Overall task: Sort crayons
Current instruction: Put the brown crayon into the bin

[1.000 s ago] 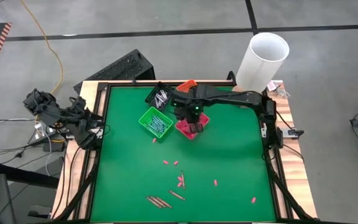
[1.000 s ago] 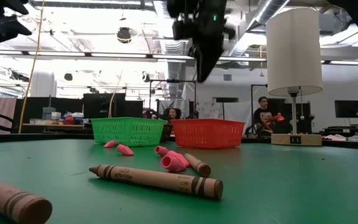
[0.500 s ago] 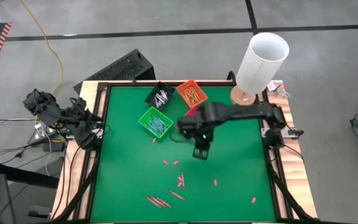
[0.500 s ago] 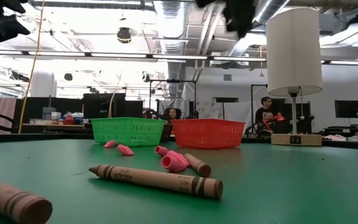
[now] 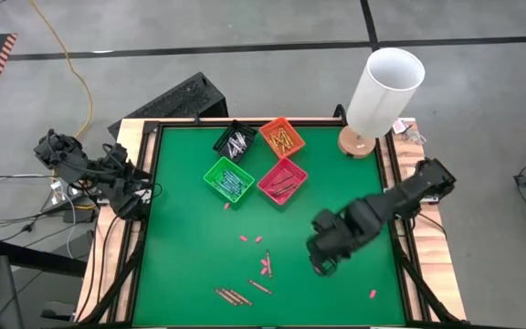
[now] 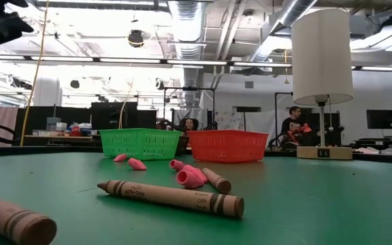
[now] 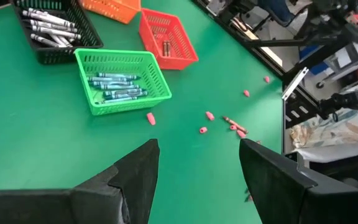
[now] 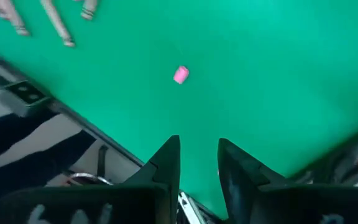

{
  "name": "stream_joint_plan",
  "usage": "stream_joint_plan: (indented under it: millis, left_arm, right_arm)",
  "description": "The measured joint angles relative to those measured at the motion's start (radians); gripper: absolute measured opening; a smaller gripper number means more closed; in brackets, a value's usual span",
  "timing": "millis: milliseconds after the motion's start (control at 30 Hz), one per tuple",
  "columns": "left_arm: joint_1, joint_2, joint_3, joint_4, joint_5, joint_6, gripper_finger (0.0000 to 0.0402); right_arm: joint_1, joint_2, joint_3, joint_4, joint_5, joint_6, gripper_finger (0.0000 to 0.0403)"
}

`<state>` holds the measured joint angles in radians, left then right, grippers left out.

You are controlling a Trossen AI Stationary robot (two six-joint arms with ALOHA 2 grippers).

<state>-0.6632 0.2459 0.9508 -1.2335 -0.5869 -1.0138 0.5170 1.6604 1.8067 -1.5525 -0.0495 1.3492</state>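
Several brown crayons [image 5: 234, 295] lie flat near the table's near edge; in the low view one [image 6: 172, 197] lies close in front. More crayons fill four small bins: black [image 5: 235, 140], orange [image 5: 281, 137], green [image 5: 227, 178] and red [image 5: 283, 179]. My right gripper [image 5: 322, 259] hangs over the green mat right of centre, pointing down. It is open, with nothing between its fingers [image 8: 197, 165]. My left gripper [image 7: 197, 168] waits open beyond the table's left edge [image 5: 142, 190], looking across at the bins.
Small pink bits [image 5: 254, 239] are scattered over the mat; one [image 8: 180, 74] lies below my right gripper. A lamp with a white shade [image 5: 386, 87] stands at the far right corner. A raised black frame [image 5: 400, 238] borders the mat. People sit in the room behind.
My right gripper has swung from above the red bin toward the table's near right, rising a little and rolling about its downward-pointing line. It has left the low view. Crayons and bins have stayed where they were.
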Motion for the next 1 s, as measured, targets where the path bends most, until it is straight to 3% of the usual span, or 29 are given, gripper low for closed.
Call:
stream_joint_plan:
  millis: [133, 233, 467, 700, 1000]
  left_arm:
    - [0.000, 0.000, 0.000, 0.000, 0.002, 0.001, 0.0213]
    - [0.000, 0.000, 0.000, 0.000, 0.002, 0.007, 0.0213]
    - [0.000, 0.000, 0.000, -0.001, 0.002, 0.008, 0.0213]
    - [0.000, 0.000, 0.000, -0.003, 0.009, 0.009, 0.0213]
    - [0.000, 0.000, 0.000, -0.006, 0.059, 0.015, 0.0213]
  right_arm:
    - [0.112, -0.014, -0.085, 0.055, 0.021, 0.167, 0.0103]
    - [0.165, -0.014, -0.148, 0.179, 0.096, 0.228, 0.0103]
    - [0.103, 0.018, -0.288, 0.606, 0.311, 0.166, 0.0103]
    - [-0.032, 0.162, -0.299, 0.889, 0.228, -0.053, 0.0103]
    - [-0.110, 0.328, -0.278, 0.936, 0.120, -0.063, 0.0103]
